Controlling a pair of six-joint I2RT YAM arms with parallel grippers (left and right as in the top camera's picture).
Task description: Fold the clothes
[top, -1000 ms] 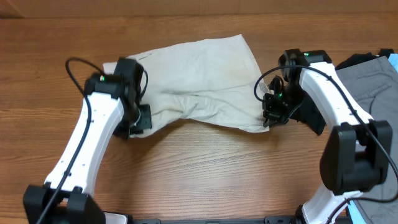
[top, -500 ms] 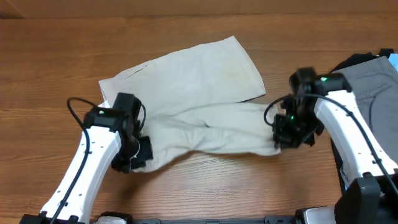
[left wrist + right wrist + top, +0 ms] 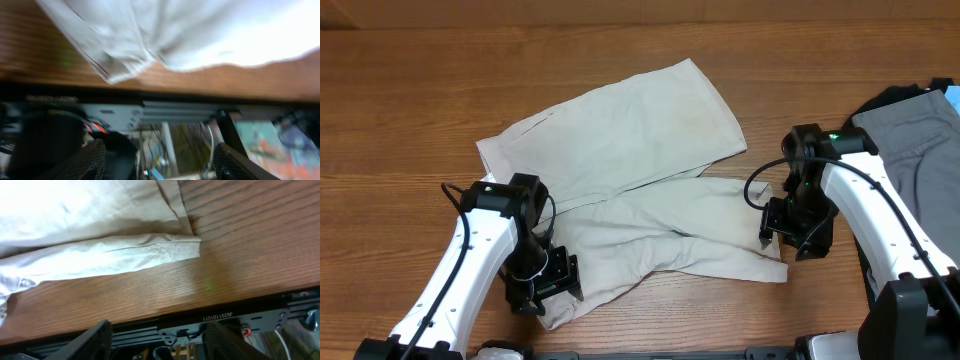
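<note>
By the shorts [image 3: 640,150], left claw [image 3: 546,288] and right claw [image 3: 772,236] hang agape

Left arm [image 3: 470,260] and right arm [image 3: 880,220]: white link shells, black joint housings (a small green light glows on the right one). A thin black cable [image 3: 448,195] loops off each arm. Left claw [image 3: 160,162] and right claw [image 3: 157,340]: black fingers [image 3: 92,340], crosshatch-textured.

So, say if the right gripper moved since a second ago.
Yes. The right gripper came toward the near edge of the table, judged against the grey garment.
</note>
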